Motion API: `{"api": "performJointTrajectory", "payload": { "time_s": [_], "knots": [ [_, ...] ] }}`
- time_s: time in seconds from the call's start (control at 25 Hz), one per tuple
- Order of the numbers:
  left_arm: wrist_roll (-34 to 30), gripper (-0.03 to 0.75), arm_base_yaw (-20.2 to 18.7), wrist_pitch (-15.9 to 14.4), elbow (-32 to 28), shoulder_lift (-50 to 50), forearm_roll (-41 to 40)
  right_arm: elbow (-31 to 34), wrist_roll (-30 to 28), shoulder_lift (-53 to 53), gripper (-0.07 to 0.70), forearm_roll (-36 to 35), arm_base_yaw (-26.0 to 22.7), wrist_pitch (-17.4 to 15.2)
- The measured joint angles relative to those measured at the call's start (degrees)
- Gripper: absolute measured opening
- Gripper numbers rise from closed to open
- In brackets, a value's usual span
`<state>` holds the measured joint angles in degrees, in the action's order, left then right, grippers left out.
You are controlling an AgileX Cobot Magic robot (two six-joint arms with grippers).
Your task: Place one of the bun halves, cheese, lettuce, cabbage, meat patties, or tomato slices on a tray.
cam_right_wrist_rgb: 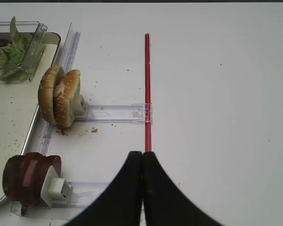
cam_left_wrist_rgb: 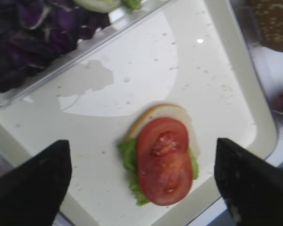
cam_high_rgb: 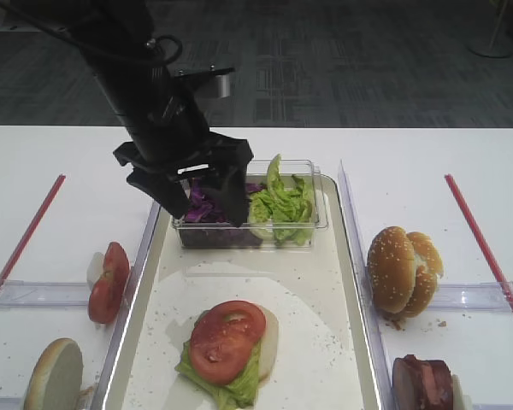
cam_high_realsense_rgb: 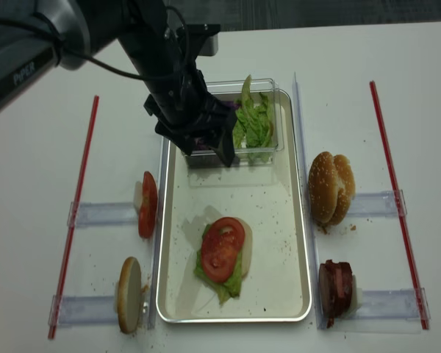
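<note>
The tray (cam_high_rgb: 352, 256) lies mid-table. On its floor sits a bun half topped with lettuce and a tomato slice (cam_high_rgb: 227, 340), also seen as the tomato slice (cam_left_wrist_rgb: 164, 160). My left gripper (cam_high_rgb: 192, 192) hangs open and empty above the tray's far end, in front of the cabbage (cam_high_rgb: 201, 209); its fingers (cam_left_wrist_rgb: 37, 188) are well away from the stack. More lettuce (cam_high_rgb: 282, 205) fills the tub beside the cabbage. My right gripper (cam_right_wrist_rgb: 142, 154) is shut on nothing over bare table, right of the bun halves (cam_right_wrist_rgb: 59, 96) and meat patties (cam_right_wrist_rgb: 30, 181). Cheese is out of view.
A clear tub (cam_high_rgb: 312, 226) stands across the tray's far end. Clear racks flank the tray, holding tomato slices (cam_high_rgb: 109, 282) and a bun half (cam_high_rgb: 56, 376) on the left. Red strips (cam_high_rgb: 26, 239) (cam_right_wrist_rgb: 147, 94) run along both outer sides.
</note>
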<state>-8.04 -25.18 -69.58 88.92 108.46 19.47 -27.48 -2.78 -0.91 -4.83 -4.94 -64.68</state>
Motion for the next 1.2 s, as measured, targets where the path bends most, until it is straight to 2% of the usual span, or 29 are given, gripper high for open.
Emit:
{"api": "performJointTrajectory", "payload": {
  "time_s": [0.4, 0.68, 0.8, 1.2],
  "knots": [
    [6.21, 0.568, 0.00, -0.16, 0.00, 0.00, -18.10, 0.00, 0.00, 0.00, 0.364, 0.00, 0.00, 0.00],
    [8.04, 0.568, 0.38, -0.25, 0.00, 0.00, -20.56, 0.00, 0.00, 0.00, 0.364, 0.00, 0.00, 0.00],
    [9.20, 0.568, 2.93, -0.25, 0.00, 0.00, -20.56, 0.00, 0.00, 0.00, 0.364, 0.00, 0.00, 0.00],
    [10.90, 0.568, 16.90, -0.25, 0.14, 0.00, -22.95, 0.00, 0.00, 0.00, 0.364, 0.00, 0.00, 0.00]
  ]
}}
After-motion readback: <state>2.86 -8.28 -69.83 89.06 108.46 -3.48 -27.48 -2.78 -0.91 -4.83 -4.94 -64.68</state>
